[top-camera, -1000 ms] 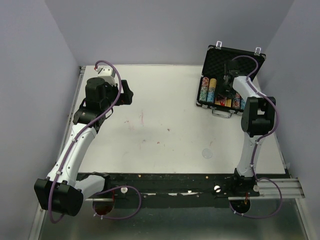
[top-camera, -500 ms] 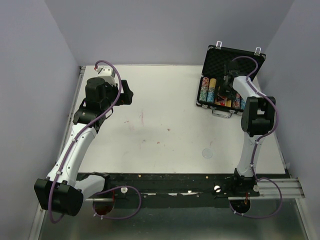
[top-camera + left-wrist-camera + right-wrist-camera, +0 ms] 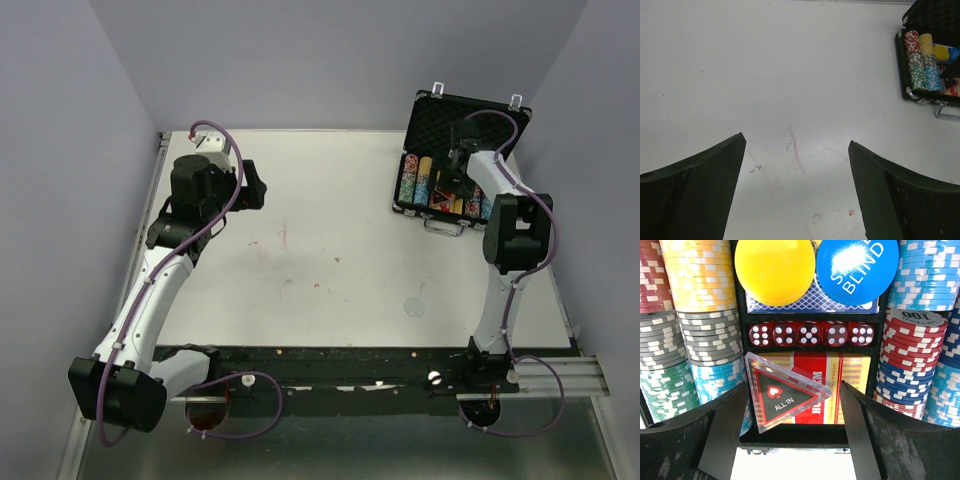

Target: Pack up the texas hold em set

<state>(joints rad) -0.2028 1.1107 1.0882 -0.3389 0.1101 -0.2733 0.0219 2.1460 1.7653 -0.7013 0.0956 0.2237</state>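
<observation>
The black briefcase [image 3: 466,112] stands open at the table's far right, lid up; it also shows in the left wrist view [image 3: 935,15]. Rows of multicoloured chips [image 3: 700,285] flank a red card deck [image 3: 847,372], a row of red dice [image 3: 810,334], a yellow disc [image 3: 775,267] and a blue blind disc [image 3: 857,262]. A clear triangular ALL IN button [image 3: 782,397] lies on the red deck. My right gripper [image 3: 792,385] is open, its fingers on either side of the triangle and apart from its right tip. My left gripper [image 3: 796,138] is open and empty over bare table at the far left [image 3: 255,185].
A small clear round disc [image 3: 414,306] lies on the white table to the left of the right arm. Reddish smudges [image 3: 795,147] mark the table below the left gripper. Grey walls close in the table at the back and both sides.
The right gripper has opened wider over the case. The left arm has not moved.
</observation>
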